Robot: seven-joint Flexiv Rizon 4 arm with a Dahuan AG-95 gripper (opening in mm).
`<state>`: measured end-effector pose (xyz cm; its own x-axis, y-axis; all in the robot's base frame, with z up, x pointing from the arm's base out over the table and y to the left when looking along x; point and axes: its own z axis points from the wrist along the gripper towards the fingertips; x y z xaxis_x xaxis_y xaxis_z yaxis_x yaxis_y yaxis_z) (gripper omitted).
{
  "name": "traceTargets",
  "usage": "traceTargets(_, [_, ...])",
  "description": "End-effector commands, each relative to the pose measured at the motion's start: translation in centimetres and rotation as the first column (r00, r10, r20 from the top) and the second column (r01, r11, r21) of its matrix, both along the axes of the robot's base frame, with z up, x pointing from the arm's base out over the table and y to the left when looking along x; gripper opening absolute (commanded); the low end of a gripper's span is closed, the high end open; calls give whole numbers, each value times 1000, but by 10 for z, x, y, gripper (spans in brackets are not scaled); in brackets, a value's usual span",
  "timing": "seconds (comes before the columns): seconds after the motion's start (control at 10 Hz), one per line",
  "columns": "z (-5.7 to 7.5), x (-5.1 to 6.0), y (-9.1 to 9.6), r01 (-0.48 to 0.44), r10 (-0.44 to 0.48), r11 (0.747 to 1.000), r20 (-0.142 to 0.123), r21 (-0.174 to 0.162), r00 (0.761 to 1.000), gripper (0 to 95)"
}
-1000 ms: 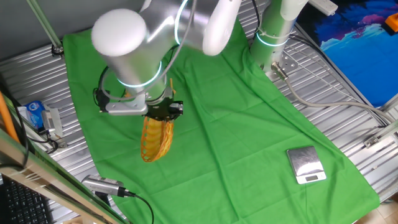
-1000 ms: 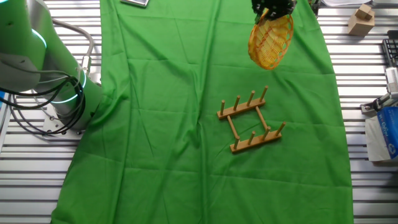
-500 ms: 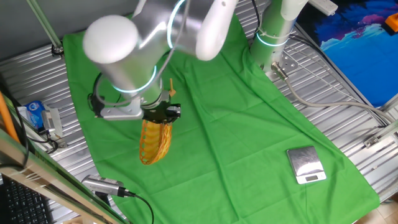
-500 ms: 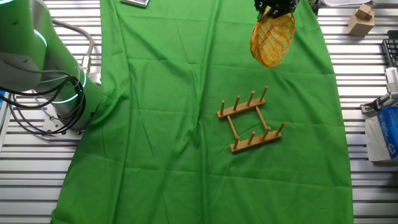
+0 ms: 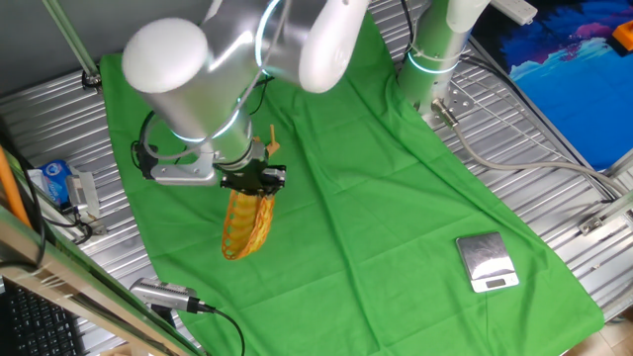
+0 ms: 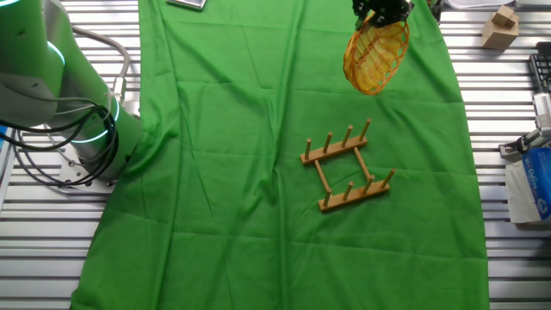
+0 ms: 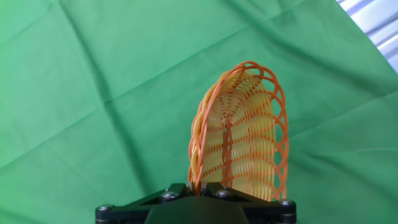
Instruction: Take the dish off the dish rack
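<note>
Jaws clenched on the rim of the dish (image 7: 241, 137), which hangs on edge straight below them, clear of the green cloth (image 6: 224, 138) covering the surface. Farther off, nearer the cloth's middle, the dish rack (image 6: 346, 166) stands apart, pegs upright. A silver scale (image 5: 486, 262) sits by the cloth's far corner.

The dish (image 6: 374, 58), a yellow woven wicker oval with orange-red rim loops, hangs on edge in the air above the green cloth, clear of the dish rack (image 6: 346, 166). The small wooden rack sits flat on the cloth, pegs upright, no dish in it.
</note>
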<state>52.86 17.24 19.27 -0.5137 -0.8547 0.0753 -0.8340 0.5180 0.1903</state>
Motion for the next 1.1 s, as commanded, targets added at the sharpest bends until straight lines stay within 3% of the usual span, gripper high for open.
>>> traceTargets(0.1, [0,-2,-1,-126,126,992,3,9,992,0])
traceTargets(0.5, [-2,-2,2,-85,85,996,6,-7,996,0])
traceTargets(0.8, [-13,-2,17,-37,38,999,23,-13,999,0])
traceTargets(1.1, [-27,-10,29,2,-1,1000,45,-17,999,0])
